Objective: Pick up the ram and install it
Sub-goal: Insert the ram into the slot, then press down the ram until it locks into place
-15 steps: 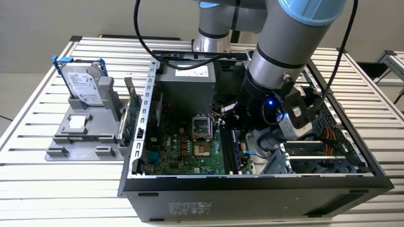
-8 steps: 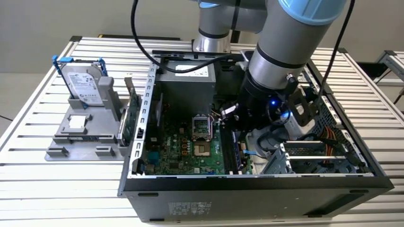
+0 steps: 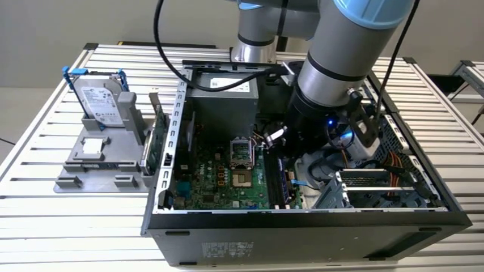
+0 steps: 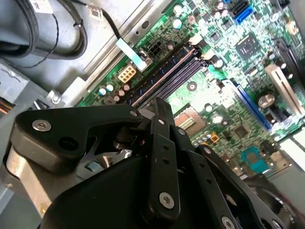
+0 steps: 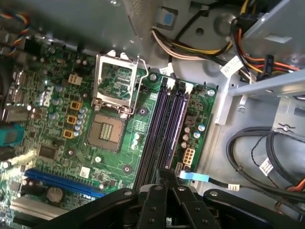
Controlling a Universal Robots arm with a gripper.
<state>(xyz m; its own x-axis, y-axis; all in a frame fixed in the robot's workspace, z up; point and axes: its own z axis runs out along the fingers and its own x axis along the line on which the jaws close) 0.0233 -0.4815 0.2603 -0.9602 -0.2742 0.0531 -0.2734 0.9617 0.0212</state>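
Inside the open computer case, gripper above the memory slots, finger state unclear, motherboard below

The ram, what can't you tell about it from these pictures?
1. Whether the gripper holds the ram: in both wrist views the gripper's black body covers whatever sits at its tip.
2. First wrist view: one end of the memory slots is covered by the gripper.
3. Exterior view: the arm hides the gripper inside the case.
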